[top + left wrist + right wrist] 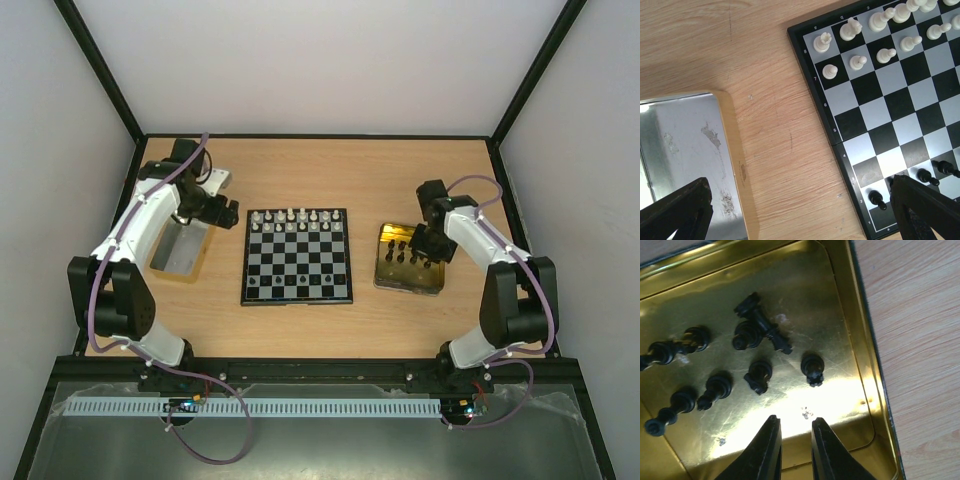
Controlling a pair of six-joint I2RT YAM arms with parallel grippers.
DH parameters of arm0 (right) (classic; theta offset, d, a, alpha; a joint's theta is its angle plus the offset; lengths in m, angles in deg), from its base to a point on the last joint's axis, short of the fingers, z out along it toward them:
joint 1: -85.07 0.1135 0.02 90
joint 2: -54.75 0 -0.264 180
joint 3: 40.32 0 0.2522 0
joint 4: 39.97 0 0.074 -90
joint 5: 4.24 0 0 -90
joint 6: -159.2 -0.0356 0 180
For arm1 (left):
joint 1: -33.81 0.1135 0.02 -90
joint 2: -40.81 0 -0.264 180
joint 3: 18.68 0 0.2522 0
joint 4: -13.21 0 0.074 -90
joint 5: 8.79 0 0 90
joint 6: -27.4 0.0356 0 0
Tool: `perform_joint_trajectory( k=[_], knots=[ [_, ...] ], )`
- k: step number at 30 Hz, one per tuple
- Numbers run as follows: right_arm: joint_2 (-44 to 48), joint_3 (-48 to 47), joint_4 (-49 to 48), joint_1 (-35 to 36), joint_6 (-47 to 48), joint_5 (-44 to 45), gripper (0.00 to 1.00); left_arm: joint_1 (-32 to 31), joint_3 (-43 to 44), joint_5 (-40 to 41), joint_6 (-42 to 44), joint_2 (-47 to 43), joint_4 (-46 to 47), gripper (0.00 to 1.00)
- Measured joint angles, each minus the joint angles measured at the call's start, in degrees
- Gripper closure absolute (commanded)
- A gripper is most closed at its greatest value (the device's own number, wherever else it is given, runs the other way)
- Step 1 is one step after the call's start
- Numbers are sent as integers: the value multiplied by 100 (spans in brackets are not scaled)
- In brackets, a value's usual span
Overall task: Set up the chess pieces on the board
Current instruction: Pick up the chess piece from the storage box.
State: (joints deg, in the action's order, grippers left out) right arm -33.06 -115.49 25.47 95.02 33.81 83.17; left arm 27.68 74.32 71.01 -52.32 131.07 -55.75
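The right tool [794,421] hangs over the gold tray [867,365], its fingers only narrowly parted and gripping nothing. The loose black pieces [759,376] lie just beyond its tips. The closest one [812,369] sits slightly right of the gap, seen almost end-on, so its long axis is hard to read.

The board [296,256] is to the left of the tray on the tabletop [400,180]. White pieces [822,42] fill its far rows, and a few black pawns [876,197] stand near.

The left tool [797,182] is released wide by the silver tray [685,140] — well away from the black pieces. The right arm is the better placed.
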Motion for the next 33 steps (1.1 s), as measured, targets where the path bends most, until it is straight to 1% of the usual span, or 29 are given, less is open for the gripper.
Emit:
perform_joint_trajectory(
  k=[9,33],
  knots=[
    [-9,214,-280,-470,0,-138,83,-35,42,42,0,4,-2,3],
    [-448,380,-761,-553,0,-308,83,-35,44,136,2,4,-4,3]
  ],
)
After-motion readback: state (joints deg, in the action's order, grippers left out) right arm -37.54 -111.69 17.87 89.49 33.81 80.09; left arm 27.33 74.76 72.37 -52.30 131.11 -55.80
